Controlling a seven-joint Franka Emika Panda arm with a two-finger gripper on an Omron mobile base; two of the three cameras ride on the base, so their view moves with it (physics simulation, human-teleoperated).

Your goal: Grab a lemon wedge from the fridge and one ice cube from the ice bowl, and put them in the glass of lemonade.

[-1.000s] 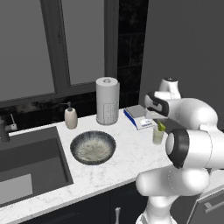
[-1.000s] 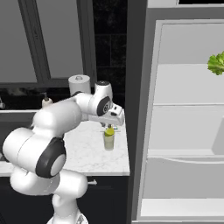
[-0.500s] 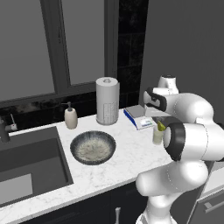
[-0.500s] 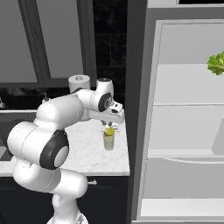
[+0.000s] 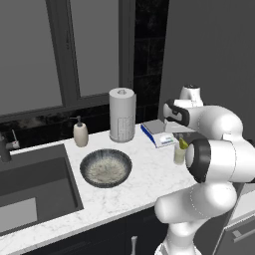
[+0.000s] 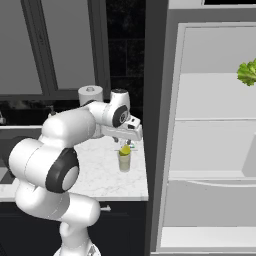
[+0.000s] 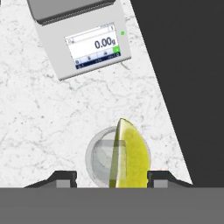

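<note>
The lemon wedge (image 7: pixel 129 153), a small yellow-green slice, rests point-up in the mouth of the glass of lemonade (image 7: pixel 98 159), a clear tumbler near the counter's right end. My gripper (image 7: pixel 111 177) is open, with a gap between its left fingertip and the wedge while the right one sits close beside it. From the side, the gripper (image 6: pixel 124 142) is just above the wedge (image 6: pixel 125 149) and glass (image 6: pixel 124 162). The ice bowl (image 5: pixel 87 162), dark and speckled with a whitish inside, rests on the counter left of the glass (image 5: pixel 179 155). The fridge (image 6: pixel 210 125) stands open to the right.
A digital scale (image 7: pixel 83 39) lies just behind the glass. A paper towel roll (image 5: pixel 122 114) and a beige soap dispenser (image 5: pixel 80 133) stand at the back, and the sink (image 5: pixel 30 189) is at the left. A leafy green vegetable (image 6: pixel 247 72) sits on an upper fridge shelf.
The jaws have parted from the lemon wedge they were shut on. The hand has stayed over the glass, with the upper arm swung slightly.
</note>
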